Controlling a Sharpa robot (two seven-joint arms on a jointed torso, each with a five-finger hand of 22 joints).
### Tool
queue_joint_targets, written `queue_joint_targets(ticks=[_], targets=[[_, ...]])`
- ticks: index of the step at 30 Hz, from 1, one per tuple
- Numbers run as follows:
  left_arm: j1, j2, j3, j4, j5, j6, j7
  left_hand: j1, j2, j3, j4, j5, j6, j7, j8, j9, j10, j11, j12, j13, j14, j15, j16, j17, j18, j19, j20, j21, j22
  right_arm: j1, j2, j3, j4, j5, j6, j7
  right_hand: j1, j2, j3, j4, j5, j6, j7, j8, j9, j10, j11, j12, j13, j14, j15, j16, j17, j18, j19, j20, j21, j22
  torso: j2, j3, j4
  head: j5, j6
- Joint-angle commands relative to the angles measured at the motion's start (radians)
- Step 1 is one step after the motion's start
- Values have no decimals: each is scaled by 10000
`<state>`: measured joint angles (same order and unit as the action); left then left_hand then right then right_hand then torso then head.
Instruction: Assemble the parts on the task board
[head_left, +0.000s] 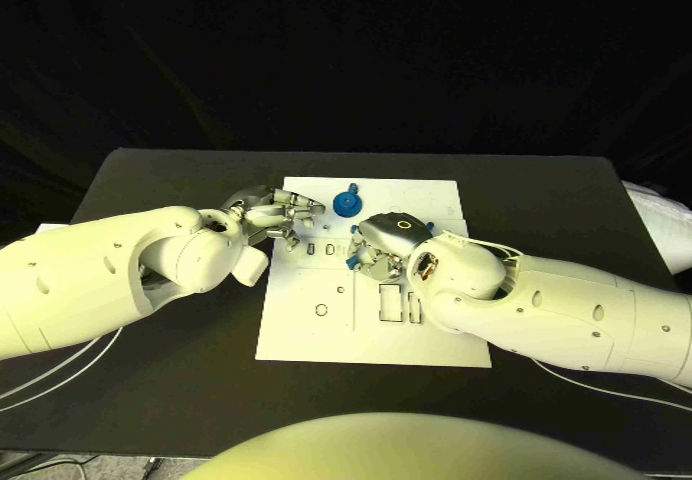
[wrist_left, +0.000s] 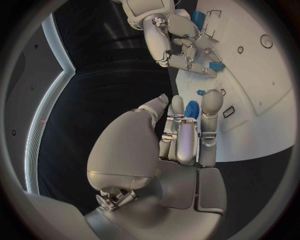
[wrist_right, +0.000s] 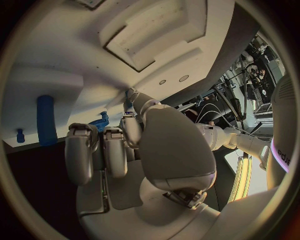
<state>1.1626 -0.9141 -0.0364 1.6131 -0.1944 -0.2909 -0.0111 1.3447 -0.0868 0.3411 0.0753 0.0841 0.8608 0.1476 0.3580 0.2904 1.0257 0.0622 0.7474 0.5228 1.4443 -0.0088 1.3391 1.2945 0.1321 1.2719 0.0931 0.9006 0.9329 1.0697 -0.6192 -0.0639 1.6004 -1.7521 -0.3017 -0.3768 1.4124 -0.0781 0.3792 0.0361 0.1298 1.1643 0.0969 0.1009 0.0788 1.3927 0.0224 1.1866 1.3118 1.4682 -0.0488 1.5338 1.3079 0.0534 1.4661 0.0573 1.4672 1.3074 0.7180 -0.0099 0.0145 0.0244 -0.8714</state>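
My left hand (head_left: 274, 215) is nearest the blue gear (head_left: 348, 204) — it lies just right of my loosely curled, empty fingers (wrist_left: 211, 107) — my right hand (head_left: 382, 245) I cannot tell.

No legible text, label, brand, number or sign is found on the task board (head_left: 433, 345), the parts or the hands; faint marks cannot be read.

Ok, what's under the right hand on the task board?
The right hand covers the task board there. Small blue parts peek out at its fingers; a blue gear sits beyond. Anything beneath the palm is hidden.
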Motion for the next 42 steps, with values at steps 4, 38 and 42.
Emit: queue_joint_targets(ticks=[4,38,42], targets=[[-3,13,9,5,-26,-32,-13,29,46,-40,-1,-21,55,20,-38,-16,-71,14,54,-22,-76,10,18,1,186,-61,37,-57,-4,-3,-36,1,36,48,210,272,62,198,132,-136,106,161,-52,151,39,50,-114,52,112,934,-120,50,2249,-97,134,-93,-31,681,-6,6,-9,9,-11],[-3,-26,8,-44,-28,-85,-74,145,88,-32,-67,-19,85,17,-59,-78,-91,9,60,-73,-79,3,21,-16,191,-56,34,-79,-20,6,-435,126,345,1739,-851,265,-1149,346,-187,190,78,295,-338,534,179,206,-352,126,194,934,-283,36,2241,-103,162,-257,-28,711,-6,-4,-2,14,4],[-4,-31,7,-35,-28,-106,-43,159,93,-30,-76,-18,88,18,-62,-86,-93,9,60,-80,-75,3,28,-10,194,-61,33,-93,-33,5,-385,149,341,1438,-1214,-32,-1170,369,-175,187,256,282,-338,556,187,212,-352,126,201,933,-285,28,2233,-104,166,-263,-28,713,-4,-1,7,11,32]])
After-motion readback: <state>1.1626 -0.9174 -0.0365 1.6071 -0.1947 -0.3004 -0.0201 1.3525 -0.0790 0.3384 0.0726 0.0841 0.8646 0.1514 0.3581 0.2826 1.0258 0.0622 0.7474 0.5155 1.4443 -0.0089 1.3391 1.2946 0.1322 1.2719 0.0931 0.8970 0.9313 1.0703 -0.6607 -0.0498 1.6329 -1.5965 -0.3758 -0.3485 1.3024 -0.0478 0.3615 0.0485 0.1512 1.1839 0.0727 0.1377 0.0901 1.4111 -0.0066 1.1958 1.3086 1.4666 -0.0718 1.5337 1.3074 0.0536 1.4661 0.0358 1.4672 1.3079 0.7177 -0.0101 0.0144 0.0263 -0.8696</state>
